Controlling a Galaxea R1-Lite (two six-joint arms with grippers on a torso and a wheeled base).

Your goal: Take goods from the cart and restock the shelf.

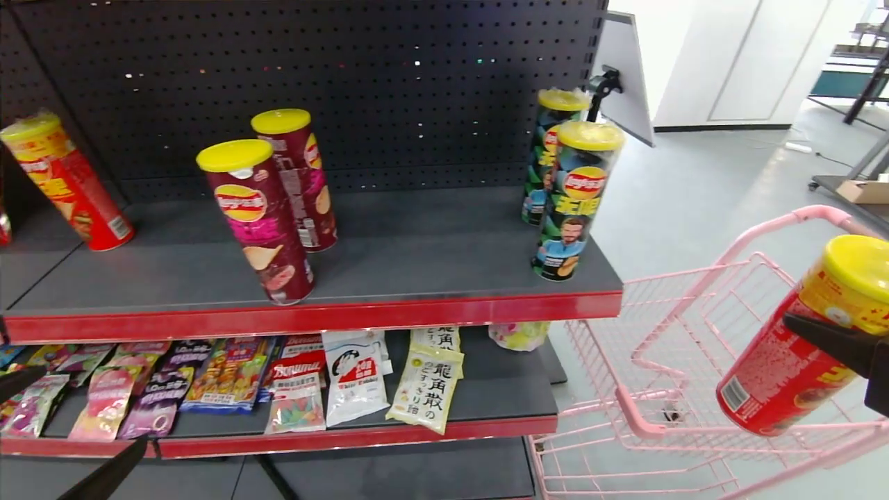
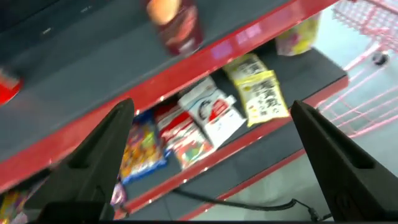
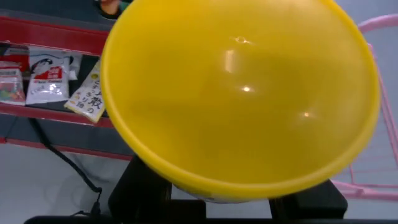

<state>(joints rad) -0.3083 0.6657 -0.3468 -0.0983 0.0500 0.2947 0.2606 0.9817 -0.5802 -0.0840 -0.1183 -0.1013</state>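
Observation:
My right gripper (image 1: 837, 347) is shut on a red chips can (image 1: 799, 354) with a yellow lid (image 3: 242, 93), held tilted above the pink cart (image 1: 667, 326), to the right of the shelf. The upper shelf board (image 1: 430, 250) carries a tilted red can (image 1: 69, 184) at far left, two maroon cans (image 1: 260, 222) left of centre and two green-blue cans (image 1: 576, 201) at the right end. My left gripper (image 2: 212, 107) hangs open and holds nothing, low in front of the lower shelf at the left (image 1: 66, 427).
Snack bags (image 1: 229, 382) lie in a row on the lower shelf (image 1: 486, 389). A black pegboard (image 1: 347, 76) backs the shelf. Bare board lies between the maroon cans and the green-blue cans. Grey floor stretches to the right behind the cart.

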